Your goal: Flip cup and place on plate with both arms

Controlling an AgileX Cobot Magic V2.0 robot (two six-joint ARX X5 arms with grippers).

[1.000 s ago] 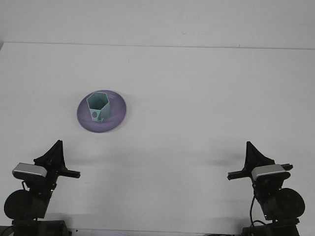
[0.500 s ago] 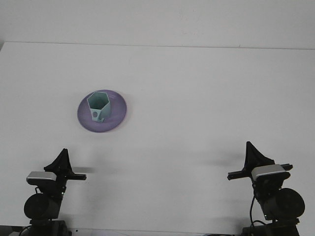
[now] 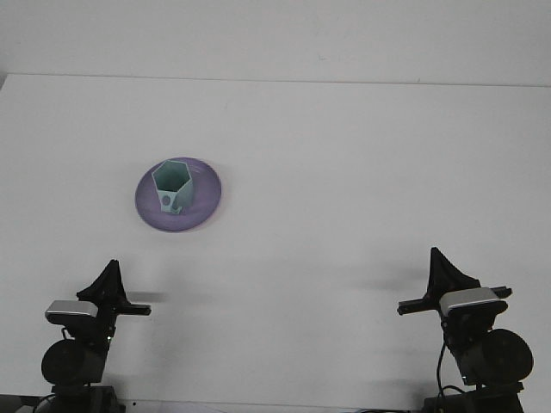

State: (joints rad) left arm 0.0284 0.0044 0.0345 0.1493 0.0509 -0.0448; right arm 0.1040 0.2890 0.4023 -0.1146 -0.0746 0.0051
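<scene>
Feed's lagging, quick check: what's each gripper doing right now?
Left gripper: holding nothing, open or shut cannot be told.
Right gripper: holding nothing, cannot be told either.

White table [image 3: 344,215] spreads out ahead of me, matte, evenly lit, soft shadows near my edge. Its far edge meets a plain white wall [image 3: 275,34]. Nothing else of the room shows.

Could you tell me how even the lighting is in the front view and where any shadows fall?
Front view: soft, even light on the white table, no glare; faint blurred shadows lie on it beside the left gripper and right gripper; the cup on the plate looks sharp.
</scene>
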